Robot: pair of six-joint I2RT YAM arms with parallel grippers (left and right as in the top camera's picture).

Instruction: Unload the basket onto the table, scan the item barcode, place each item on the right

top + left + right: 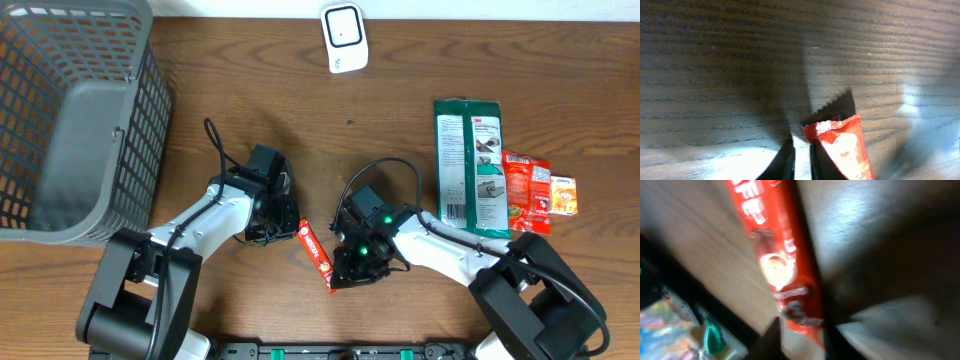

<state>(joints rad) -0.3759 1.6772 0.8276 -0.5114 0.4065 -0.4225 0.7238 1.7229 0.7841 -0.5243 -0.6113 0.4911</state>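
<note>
A red coffee stick (315, 252) lies slanted on the wooden table between my two arms. In the right wrist view the stick (777, 255) runs down into my right gripper (800, 341), whose jaws press on both sides of its lower end; the view is blurred. My left gripper (802, 167) is shut with only bare table in its narrow gap, and the stick's crimped upper end (842, 145) lies just right of its fingers. A white scanner (344, 37) stands at the table's far edge.
A grey mesh basket (70, 120) fills the far left. To the right lie a green packet (470, 165), red packets (525, 190) and a small orange pack (563, 193). Black cables (215, 145) loop over both arms.
</note>
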